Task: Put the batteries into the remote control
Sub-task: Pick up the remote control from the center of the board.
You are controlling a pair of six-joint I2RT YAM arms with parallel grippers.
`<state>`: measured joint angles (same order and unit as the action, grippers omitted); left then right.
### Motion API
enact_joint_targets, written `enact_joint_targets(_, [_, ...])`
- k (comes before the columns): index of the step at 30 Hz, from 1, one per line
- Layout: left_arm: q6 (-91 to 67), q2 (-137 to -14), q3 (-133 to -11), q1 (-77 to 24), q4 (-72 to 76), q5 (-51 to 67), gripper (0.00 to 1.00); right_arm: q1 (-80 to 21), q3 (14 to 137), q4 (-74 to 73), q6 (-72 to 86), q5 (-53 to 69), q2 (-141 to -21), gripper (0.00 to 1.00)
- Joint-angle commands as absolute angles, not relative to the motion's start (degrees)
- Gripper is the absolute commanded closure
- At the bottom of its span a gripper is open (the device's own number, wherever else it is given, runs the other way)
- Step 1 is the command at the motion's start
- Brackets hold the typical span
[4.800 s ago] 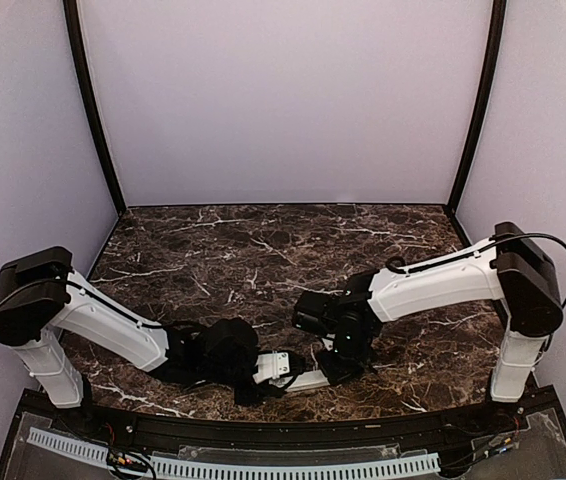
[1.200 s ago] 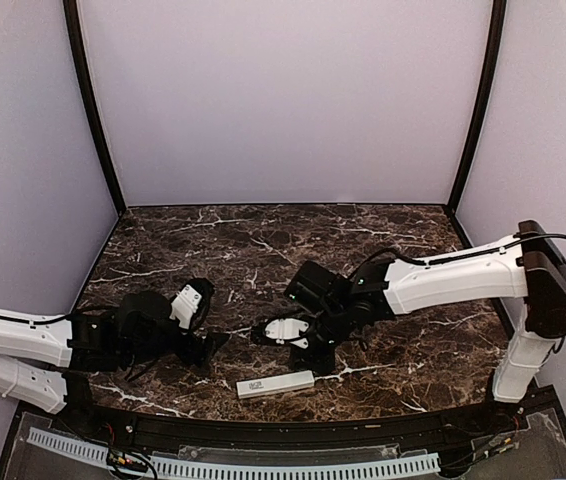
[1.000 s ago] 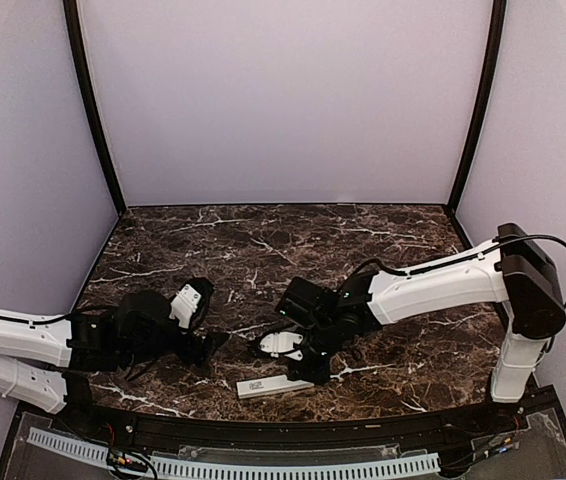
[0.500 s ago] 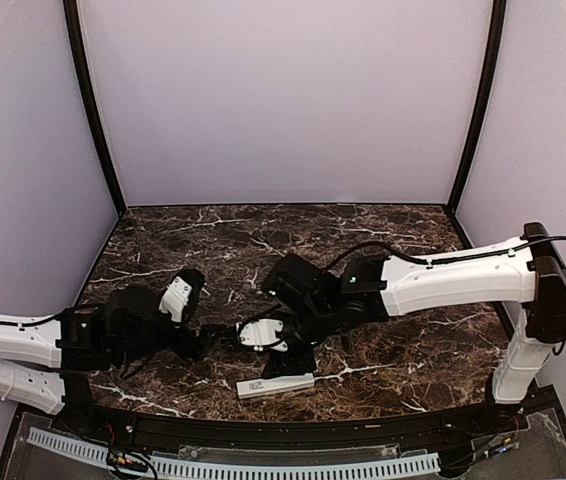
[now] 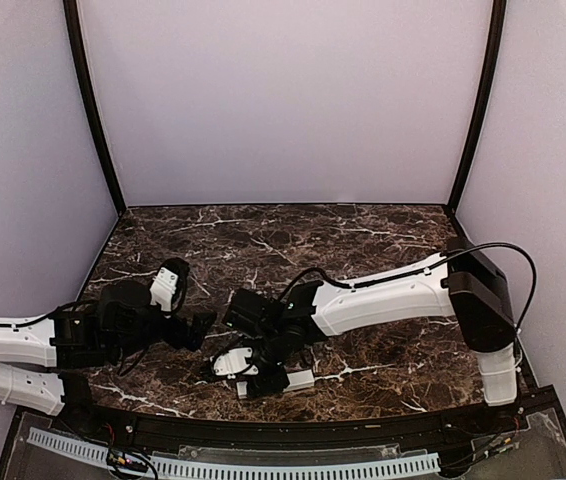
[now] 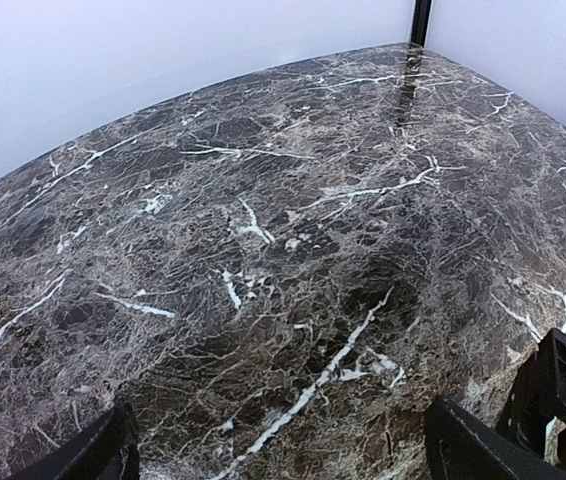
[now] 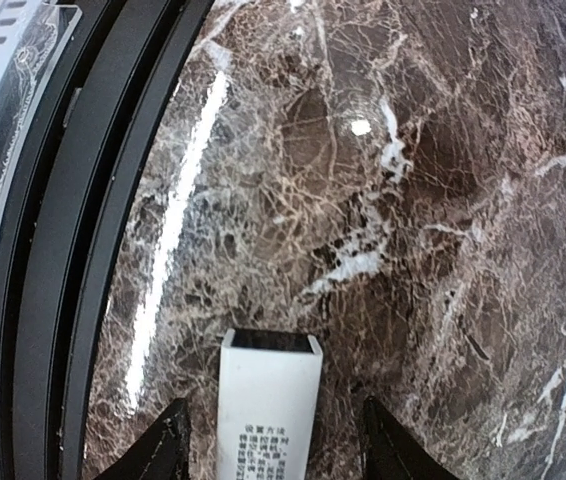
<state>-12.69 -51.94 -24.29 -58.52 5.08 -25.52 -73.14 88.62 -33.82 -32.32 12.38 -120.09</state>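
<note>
On the dark marble table (image 5: 363, 250), your remote control (image 7: 266, 440) lies close to the front edge. The right gripper (image 7: 273, 410) straddles its end, jaws apart with a gap on each side. The left gripper (image 6: 278, 430) hangs spread wide over bare marble. No batteries show. If you close off-centre, you could skid the remote toward the edge.

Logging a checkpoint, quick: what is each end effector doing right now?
Left end effector: open, holding nothing.
Right end effector: open, fingers either side of the remote control, not touching it.
</note>
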Motion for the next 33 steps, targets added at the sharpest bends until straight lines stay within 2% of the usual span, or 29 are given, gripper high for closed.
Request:
enact_joint_targets(1, [-13.38,-51.86,-23.2,-57.95,2.62,-26.91,0.01,-74.64,91.06,-35.38,-30.83,12.64,-122.22,0.46])
enact_joint_targets(8, [-12.36,-52.84,-23.23,-57.83,3.78,-26.25,0.01,-74.97,91.58,-38.54,-28.74,8.54,-124.8,0.53])
enact_joint_targets(14, [-11.84,-53.92,-23.49,-57.83,4.25,-25.94,0.01,-74.98,91.99,-39.0,-27.37,7.1,-125.16,0.68])
enact_joint_targets(17, [-11.71,-54.04,-23.55,-57.75,4.37,-25.93,0.01,-75.01,92.34,-39.61,-27.12,6.62,-125.1,0.81])
enact_joint_targets(20, [-11.48,-54.05,-23.55,-57.8,4.59,-25.78,0.01,-75.04,92.76,-40.22,-26.91,7.13,-124.46,0.88])
enact_joint_targets(26, [-10.14,-54.17,-23.52,-57.78,5.81,-25.49,0.01,-74.61,92.77,-39.49,-25.62,9.5,-120.5,0.96])
enact_joint_targets(33, [-7.96,-54.36,-24.13,-57.75,7.41,-25.13,0.02,-70.94,91.2,-36.72,-21.35,14.94,-112.97,0.99])
